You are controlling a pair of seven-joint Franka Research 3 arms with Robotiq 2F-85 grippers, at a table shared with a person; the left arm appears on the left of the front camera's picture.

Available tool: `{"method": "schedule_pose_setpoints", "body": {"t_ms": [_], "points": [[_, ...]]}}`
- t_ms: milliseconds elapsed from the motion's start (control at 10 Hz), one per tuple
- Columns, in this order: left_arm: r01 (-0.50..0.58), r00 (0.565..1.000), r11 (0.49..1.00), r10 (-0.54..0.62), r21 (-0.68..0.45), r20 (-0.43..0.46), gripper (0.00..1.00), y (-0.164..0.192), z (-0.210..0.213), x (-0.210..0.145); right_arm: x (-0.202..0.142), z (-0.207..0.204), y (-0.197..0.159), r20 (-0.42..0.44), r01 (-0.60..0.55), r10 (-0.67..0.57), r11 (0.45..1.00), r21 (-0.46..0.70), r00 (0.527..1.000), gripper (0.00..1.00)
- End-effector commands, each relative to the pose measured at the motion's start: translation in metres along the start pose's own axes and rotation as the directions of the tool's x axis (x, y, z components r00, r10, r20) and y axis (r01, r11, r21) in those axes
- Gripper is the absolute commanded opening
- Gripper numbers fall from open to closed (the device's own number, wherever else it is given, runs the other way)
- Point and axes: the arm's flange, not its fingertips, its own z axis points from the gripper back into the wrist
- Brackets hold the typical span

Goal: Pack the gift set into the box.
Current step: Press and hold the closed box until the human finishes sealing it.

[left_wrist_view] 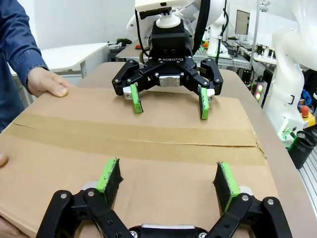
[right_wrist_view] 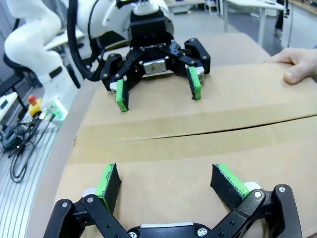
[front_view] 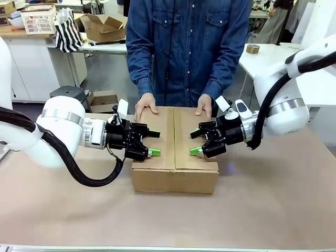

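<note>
The box [front_view: 175,137] lies in the middle of the table with its flaps folded shut, a seam running along its top. My left gripper [front_view: 156,143] hovers open over the box's left half, and my right gripper [front_view: 193,143] hovers open over the right half, facing it. Neither holds anything. In the left wrist view my left gripper [left_wrist_view: 168,173] spreads above the cardboard [left_wrist_view: 148,148] with the right gripper [left_wrist_view: 171,108] opposite. The right wrist view mirrors this: right gripper [right_wrist_view: 167,178], left gripper [right_wrist_view: 158,96], box top [right_wrist_view: 198,124]. The gift set is hidden.
A person in a denim shirt stands at the far side, with one hand [front_view: 145,104] and the other hand [front_view: 205,106] resting on the box's far edge. A smaller open carton [front_view: 105,26] and a striped bag [front_view: 68,32] sit on a back counter.
</note>
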Motion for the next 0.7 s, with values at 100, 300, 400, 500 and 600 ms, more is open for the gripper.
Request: {"method": "schedule_pose_setpoints", "body": {"t_ms": [100, 300, 400, 500, 600], "points": [[0.000, 1.000, 1.000, 0.000, 0.000, 0.000, 1.00, 0.000, 0.000, 0.000, 0.000, 0.000, 0.000, 0.000, 0.000, 0.000, 1.000, 0.000, 1.000, 1.00], [0.000, 1.000, 1.000, 0.000, 0.000, 0.000, 1.00, 0.000, 0.000, 0.000, 0.000, 0.000, 0.000, 0.000, 0.000, 0.000, 1.000, 0.000, 1.000, 1.00], [0.000, 1.000, 1.000, 0.000, 0.000, 0.000, 1.00, 0.000, 0.000, 0.000, 0.000, 0.000, 0.000, 0.000, 0.000, 0.000, 1.000, 0.000, 1.000, 1.00], [0.000, 1.000, 1.000, 0.000, 0.000, 0.000, 1.00, 0.000, 0.000, 0.000, 0.000, 0.000, 0.000, 0.000, 0.000, 0.000, 1.000, 0.000, 1.000, 1.00], [0.000, 1.000, 1.000, 0.000, 0.000, 0.000, 1.00, 0.000, 0.000, 0.000, 0.000, 0.000, 0.000, 0.000, 0.000, 0.000, 1.000, 0.000, 1.000, 1.00]]}}
